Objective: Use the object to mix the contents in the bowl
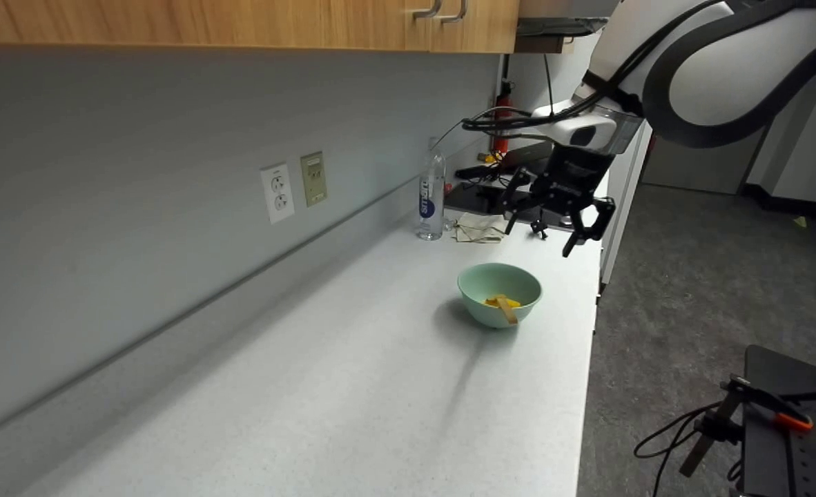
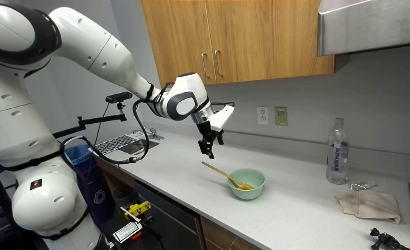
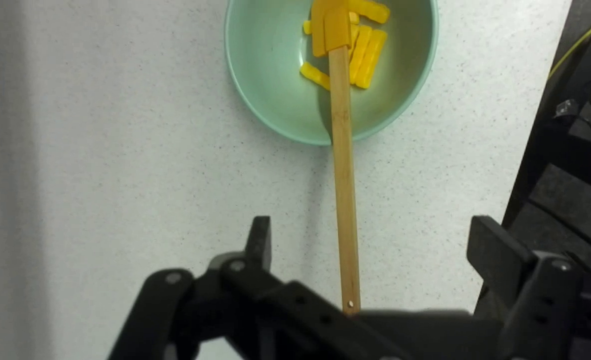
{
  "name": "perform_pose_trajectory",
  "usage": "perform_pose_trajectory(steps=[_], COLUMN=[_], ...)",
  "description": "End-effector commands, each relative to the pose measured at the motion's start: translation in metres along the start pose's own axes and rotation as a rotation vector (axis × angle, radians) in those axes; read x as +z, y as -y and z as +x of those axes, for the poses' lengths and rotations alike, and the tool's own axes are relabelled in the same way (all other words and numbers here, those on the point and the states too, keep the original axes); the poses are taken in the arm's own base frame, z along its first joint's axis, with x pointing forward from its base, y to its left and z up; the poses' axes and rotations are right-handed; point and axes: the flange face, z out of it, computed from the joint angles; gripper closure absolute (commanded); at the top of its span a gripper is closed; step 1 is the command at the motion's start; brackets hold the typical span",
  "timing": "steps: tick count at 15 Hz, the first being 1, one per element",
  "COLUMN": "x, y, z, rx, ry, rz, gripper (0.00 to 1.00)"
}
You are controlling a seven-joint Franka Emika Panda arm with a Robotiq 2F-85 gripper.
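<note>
We see the small round pale mint-green bowl (image 3: 270,75) standing upright on the white speckled counter (image 1: 353,386), with the contents, a cluster of yellow stick-shaped pieces (image 3: 372,59), at its bottom. The object for mixing is a spatula (image 3: 344,165) with a yellow-orange head and a long wooden handle; it leans across the rim, head down among the pieces, handle slanting out over the counter. We take this lean as deliberate: it leaves the free end raised and pointing toward the arm's side, easy to reach. The bowl is well apart from the clear plastic water bottle (image 2: 337,156) and the folded beige cloth (image 2: 368,205), which we read as room for stirring.

The end effector (image 3: 370,222) is released: its black jaws stand wide apart and grip nothing. In the wrist view the handle runs between them, nearer one jaw; in an exterior view they hang above the free end, apart from it. The white arm (image 2: 111,62) stretches over the counter and bends downward at the wrist. That pose suits, in our judgement, a descent and a pinch on the handle; coming down off-centre could knock the spatula round on the rim.
</note>
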Motion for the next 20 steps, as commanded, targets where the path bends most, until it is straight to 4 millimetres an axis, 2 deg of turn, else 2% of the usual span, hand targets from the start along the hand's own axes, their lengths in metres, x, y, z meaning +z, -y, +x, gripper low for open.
perform_pose_trajectory(steps=[1,20], x=[-0.0008,-0.0013], y=[0.0003,0.0011], z=[0.0009,0.0017], rx=[-0.002,-0.002], ry=[0.011,0.021], rz=[-0.009,-0.017], gripper=[0.0,0.0])
